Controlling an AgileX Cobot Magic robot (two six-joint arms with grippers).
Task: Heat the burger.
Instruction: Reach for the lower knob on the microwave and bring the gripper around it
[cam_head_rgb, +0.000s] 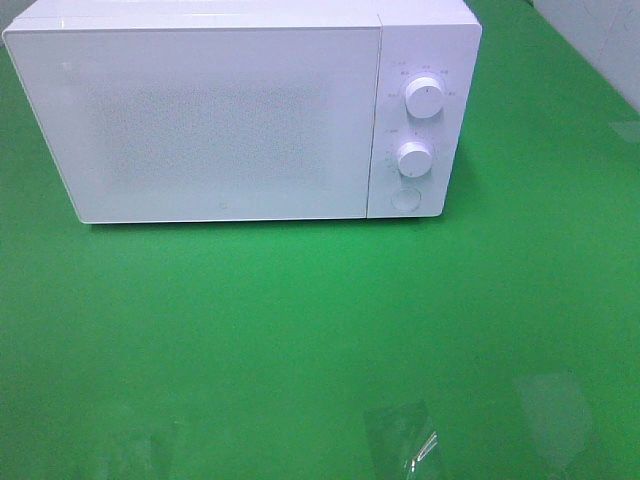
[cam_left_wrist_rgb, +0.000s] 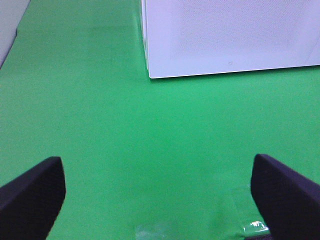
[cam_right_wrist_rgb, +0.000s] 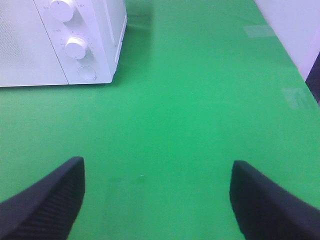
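Green table (cam_head_rgb: 300, 330), white microwave (cam_head_rgb: 200, 120) at back, door (cam_head_rgb: 210, 125) shut. Burger not in view anywhere, maybe inside, can't tell. If so, lower knob (cam_head_rgb: 413, 158) prob next: come in square, turn gently. Left gripper (cam_left_wrist_rgb: 156, 165), right gripper (cam_right_wrist_rgb: 157, 167): both jaws wide apart, holding nothing.

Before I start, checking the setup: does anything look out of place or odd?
No burger shows in any view. The microwave stands undamaged, door shut. Wrinkled clear tape sticks to the table near its front.
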